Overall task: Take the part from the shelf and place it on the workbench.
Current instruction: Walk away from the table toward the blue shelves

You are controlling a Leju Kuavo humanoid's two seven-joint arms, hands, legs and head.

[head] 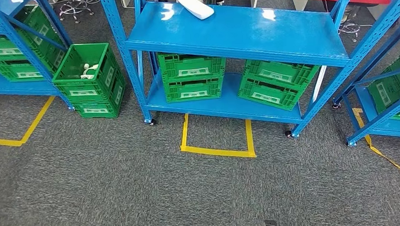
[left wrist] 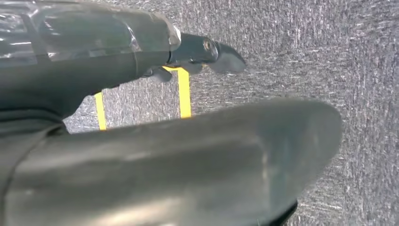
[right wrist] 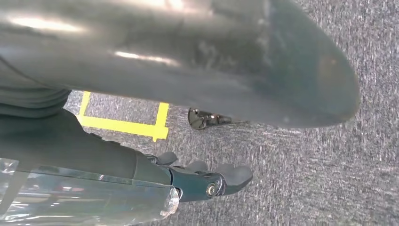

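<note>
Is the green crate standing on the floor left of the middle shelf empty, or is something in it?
Not empty: the open-topped green crate holds a white part lying on its bottom, seen in the head view.

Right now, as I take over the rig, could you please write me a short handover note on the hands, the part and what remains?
Left hand: hanging over the carpet, holding nothing, fingers look loosely apart.
Right hand: the same, over the carpet near yellow floor tape.
Part: a white piece lying on the top board of the blue shelf straight ahead, untouched.
Green crates sit on the lower board; another crate to the left holds small white pieces.
Done: the robot faces the shelf.
Left: reach the part, grasp it, carry it to the workbench.
</note>
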